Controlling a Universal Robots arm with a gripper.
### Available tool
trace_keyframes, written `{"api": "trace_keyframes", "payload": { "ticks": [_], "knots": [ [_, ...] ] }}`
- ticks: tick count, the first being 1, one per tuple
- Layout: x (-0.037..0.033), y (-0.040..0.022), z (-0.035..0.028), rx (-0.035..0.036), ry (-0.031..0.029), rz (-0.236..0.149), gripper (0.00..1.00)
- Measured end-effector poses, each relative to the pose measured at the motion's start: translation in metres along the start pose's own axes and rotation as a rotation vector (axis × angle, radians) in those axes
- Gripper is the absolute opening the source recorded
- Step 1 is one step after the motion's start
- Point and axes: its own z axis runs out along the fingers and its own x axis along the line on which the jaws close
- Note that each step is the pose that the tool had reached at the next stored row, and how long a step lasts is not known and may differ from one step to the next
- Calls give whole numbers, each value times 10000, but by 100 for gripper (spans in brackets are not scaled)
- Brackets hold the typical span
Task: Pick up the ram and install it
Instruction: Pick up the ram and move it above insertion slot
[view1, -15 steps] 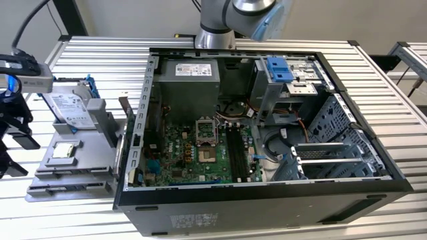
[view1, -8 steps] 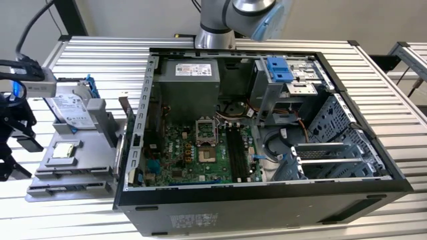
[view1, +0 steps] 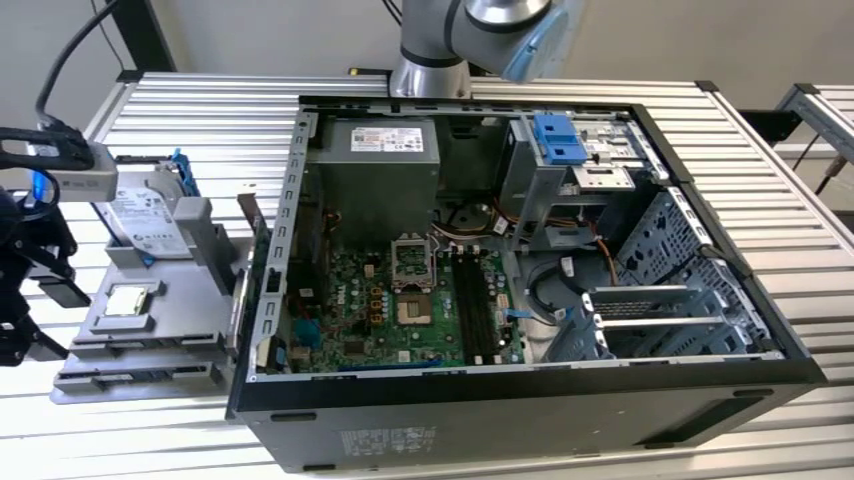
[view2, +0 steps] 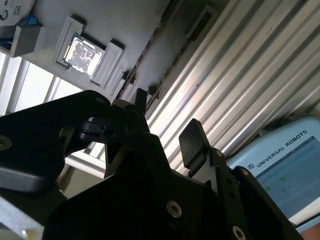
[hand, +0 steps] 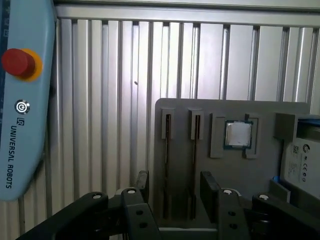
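Note:
My gripper (hand: 176, 185) is open, with nothing between its black fingers (hand: 142, 182). It hangs above a grey parts tray (hand: 230, 107), and in the first wrist view the tray's two narrow slots (hand: 167, 165) show between the fingers. A thin dark strip runs along each slot; I cannot tell whether either is the ram seen edge-on. In the exterior view the gripper (view1: 40, 285) is at the far left, beside the tray (view1: 200, 225). The second wrist view shows the gripper (view2: 167, 122) over the ribbed table. The motherboard's black slots (view1: 470, 300) lie inside the open computer case (view1: 534, 400).
On the tray sit a square silver processor chip (hand: 237, 134) and a silver hard drive (view1: 147, 220) with blue clips. A blue-white teach pendant (hand: 20, 100) with a red button lies on the ribbed metal table (hand: 100, 75). The case's tall walls stand on the exterior view's right of the tray.

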Motion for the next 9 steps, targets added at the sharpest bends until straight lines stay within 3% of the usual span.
{"api": "trace_keyframes", "payload": {
  "ticks": [5, 9],
  "knots": [
    [0, -1, 23, -9, -5, -1, 100],
    [0, 0, 79, -39, -2, 0, 100]
  ]
}}
